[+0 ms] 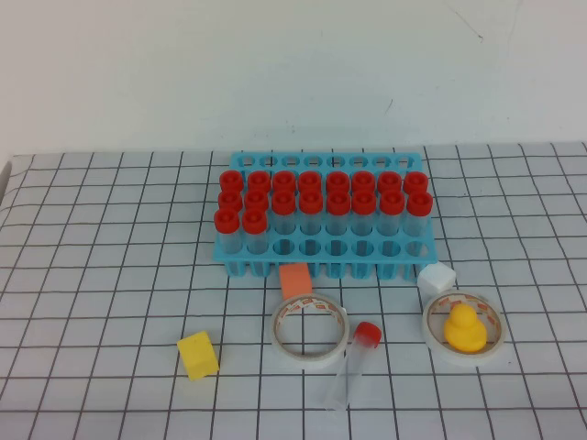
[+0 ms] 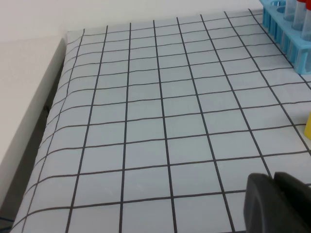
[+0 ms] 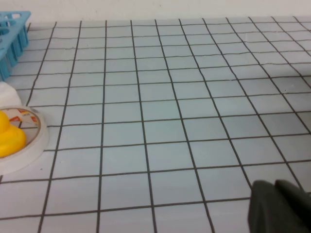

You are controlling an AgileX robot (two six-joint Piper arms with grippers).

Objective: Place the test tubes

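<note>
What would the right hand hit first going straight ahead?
Probably nothing: the right hand, over the table's right side, right of the duck, faces only open grid up to the wall. The left hand hovers over the left side.

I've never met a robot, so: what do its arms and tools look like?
Only tips show: the left tool, over grid left of the rack, and the right tool, right of the duck, are matte black, blocky. No cables, markings or arms visible.

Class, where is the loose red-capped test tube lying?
In the high view, the red-capped test tube lies front-centre, just right of the empty white tape roll, left of the yellow rubber duck.
</note>
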